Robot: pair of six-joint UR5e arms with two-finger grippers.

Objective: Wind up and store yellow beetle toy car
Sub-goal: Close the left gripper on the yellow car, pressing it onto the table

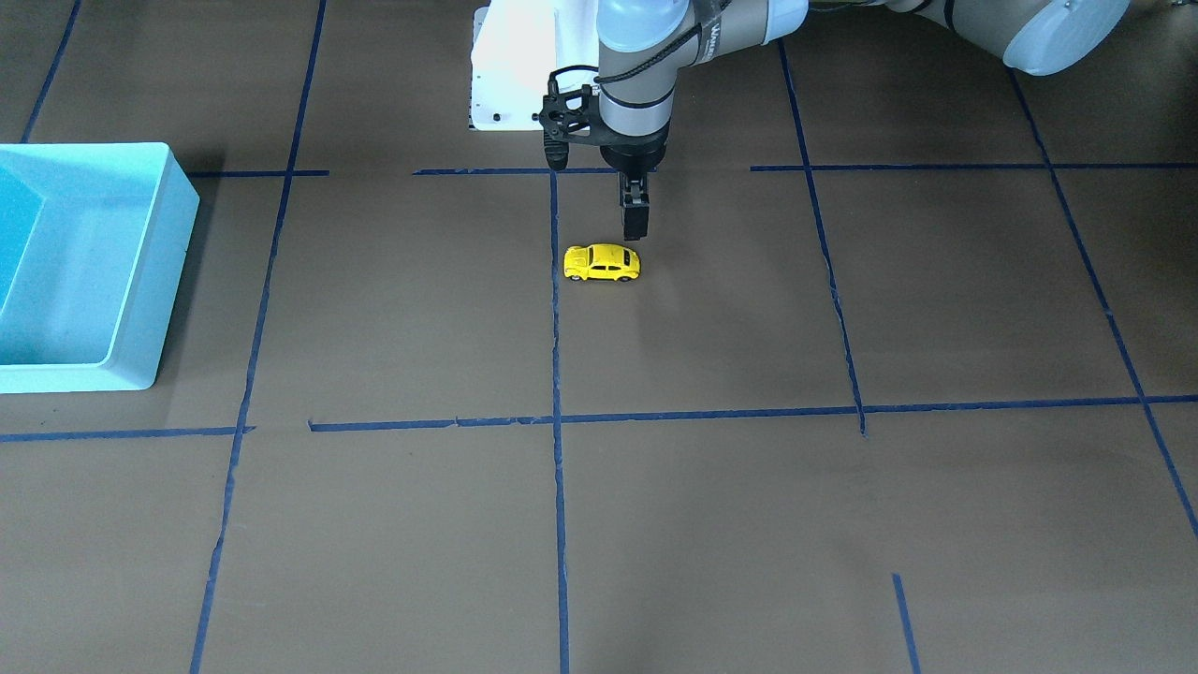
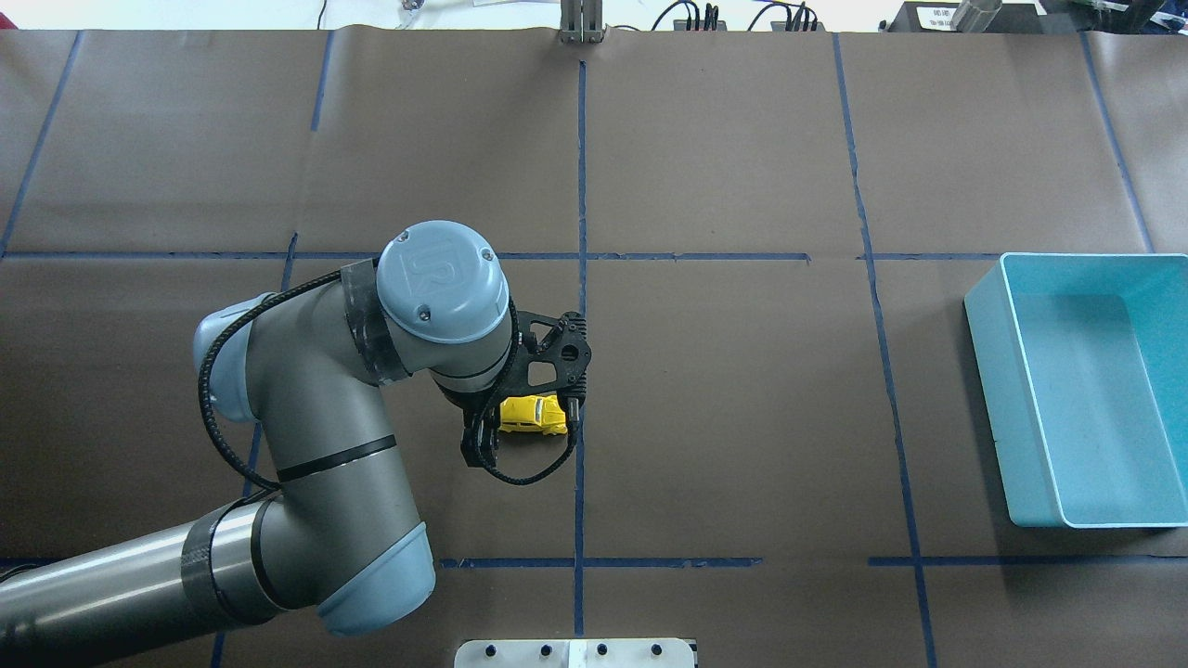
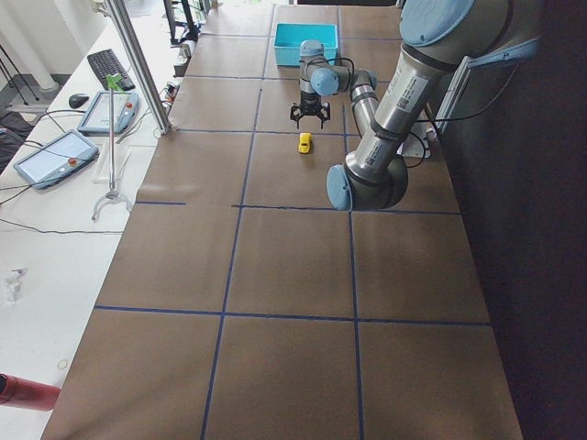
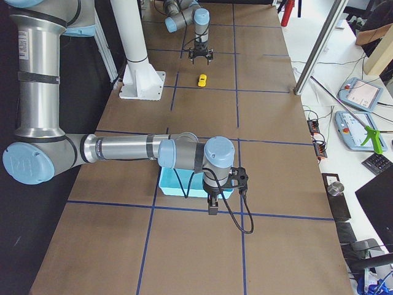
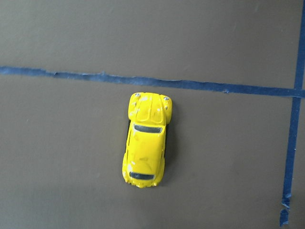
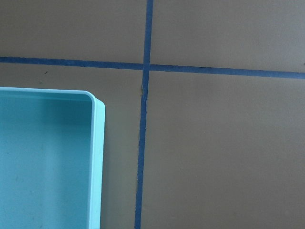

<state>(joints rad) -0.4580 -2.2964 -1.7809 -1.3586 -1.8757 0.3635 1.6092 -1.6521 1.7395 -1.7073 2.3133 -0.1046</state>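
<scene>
1. The bench (image 1: 749, 524) is covered in brown paper and divided into squares by blue tape lines (image 1: 558, 374).
2. The left arm (image 2: 316, 445) comes in from the near left corner of the overhead view. It bends at the elbow and ends over the middle of the bench with its wrist pointing straight down.
3. The right arm (image 4: 123, 149) stretches low across the robot's right end of the bench, with its wrist also turned down.
4. The white robot pedestal (image 4: 140, 80) stands at the robot's edge of the bench, between the two arms.
5. The turquoise bin (image 2: 1016, 408) sits open-topped at the robot's right end of the bench, and nothing can be seen inside it.
6. The left tool (image 1: 635, 225) hangs just over the car without touching it. In the two side views its fingers look spread wide, and it holds nothing.
7. The right tool (image 4: 212, 208) hangs at the near edge of the bin. Its wrist camera looks down on one bin corner and a crossing of tape lines. Only the side view shows the tool itself, so I cannot tell how far its fingers are apart.
8. The yellow beetle toy car (image 1: 602, 263) stands on its wheels on the bare paper in the middle of the bench. It is just beside the central tape line, directly under the left wrist camera, and well apart from the bin.
</scene>
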